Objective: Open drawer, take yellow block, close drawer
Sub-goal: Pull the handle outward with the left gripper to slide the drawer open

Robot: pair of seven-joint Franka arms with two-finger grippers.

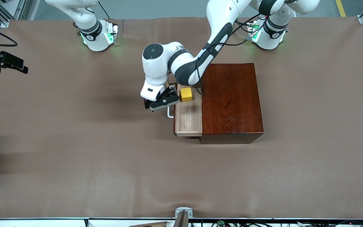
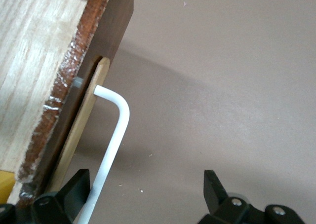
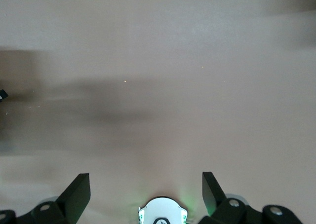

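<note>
Yellow cube [image 1: 186,94] sits in the open light-wood drawer [image 1: 188,116]; at its nine o'clock we spread our left gripper [image 1: 160,102] fingers [image 2: 74,192] by the white loop handle [image 2: 112,140]; our waiting right gripper [image 3: 145,192] fingers are spread too.

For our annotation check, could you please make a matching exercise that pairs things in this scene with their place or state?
Things:
1. yellow block
2. drawer
3. left claw
4. right claw

Places or states:
A. open, over bare table cloth
B. pulled out of the wooden box
C. open, astride the white handle
D. lying in the drawer

Pairs: 1-D, 2-B, 3-C, 4-A
</note>
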